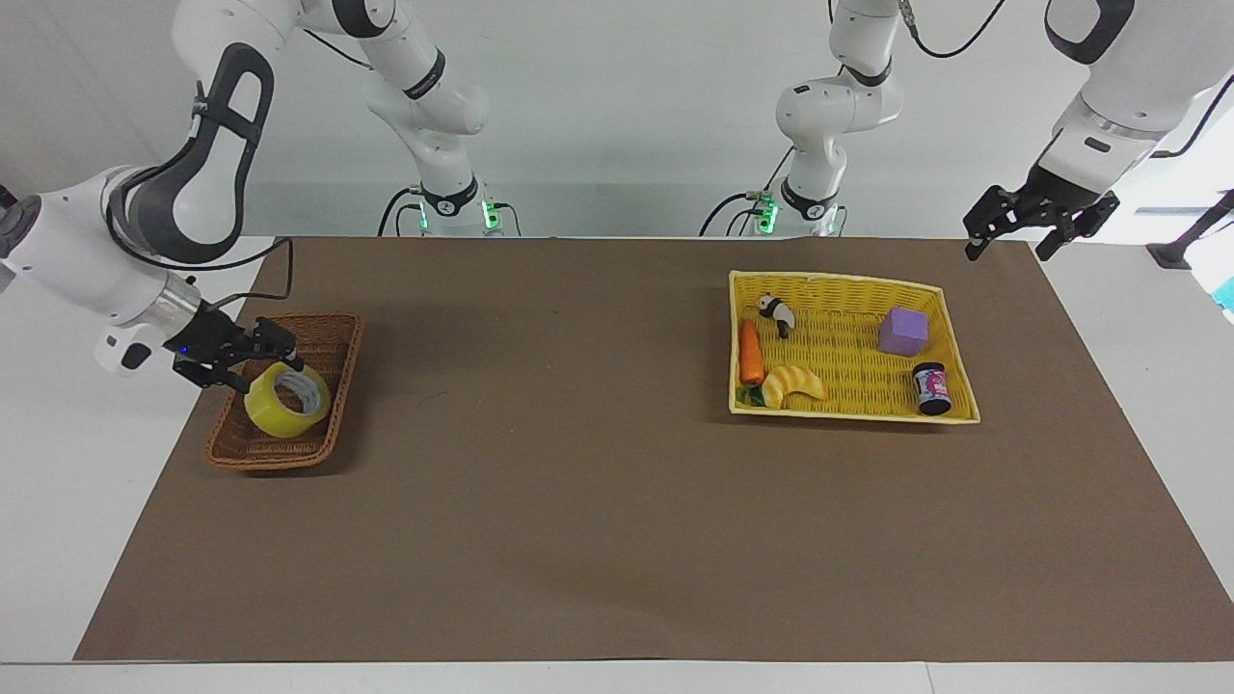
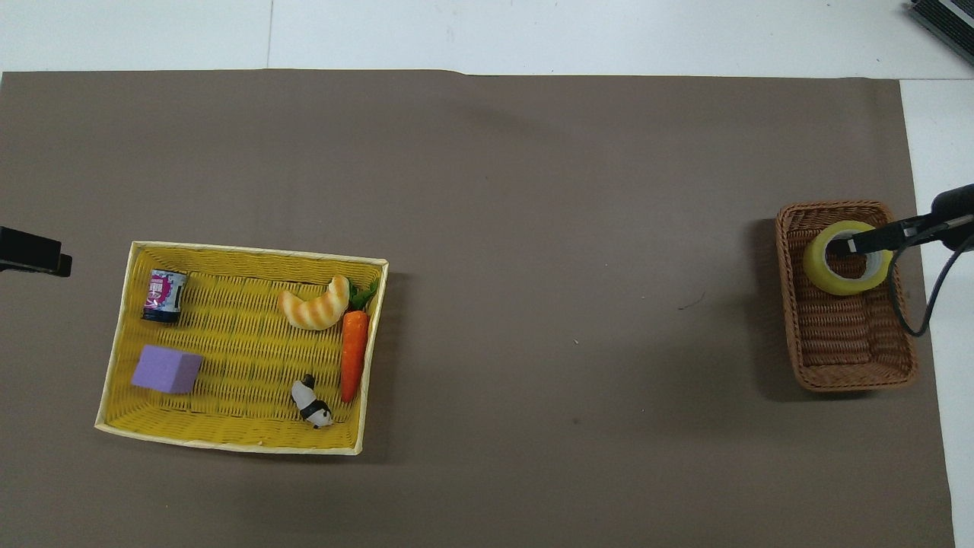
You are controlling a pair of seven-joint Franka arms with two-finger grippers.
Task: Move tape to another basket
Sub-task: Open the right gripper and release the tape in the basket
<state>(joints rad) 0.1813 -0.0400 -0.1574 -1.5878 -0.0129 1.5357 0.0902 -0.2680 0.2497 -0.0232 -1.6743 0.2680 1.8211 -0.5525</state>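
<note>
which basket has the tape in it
The brown basket at the right arm's end holds the tape, which lies tilted in it. The yellow basket holds only a carrot, bread, panda, purple block and jar.

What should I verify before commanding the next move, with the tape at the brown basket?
1. Tape within the brown basket's outline: ok in both views.
2. Tape lying flat: not ok, it is tilted.
3. Right gripper clear of the tape: cannot tell, it is at the roll's upper rim.
4. Left gripper out of the way: ok, open and waiting over the table's edge beside the yellow basket.
5. Open table between the two baskets: ok.
</note>
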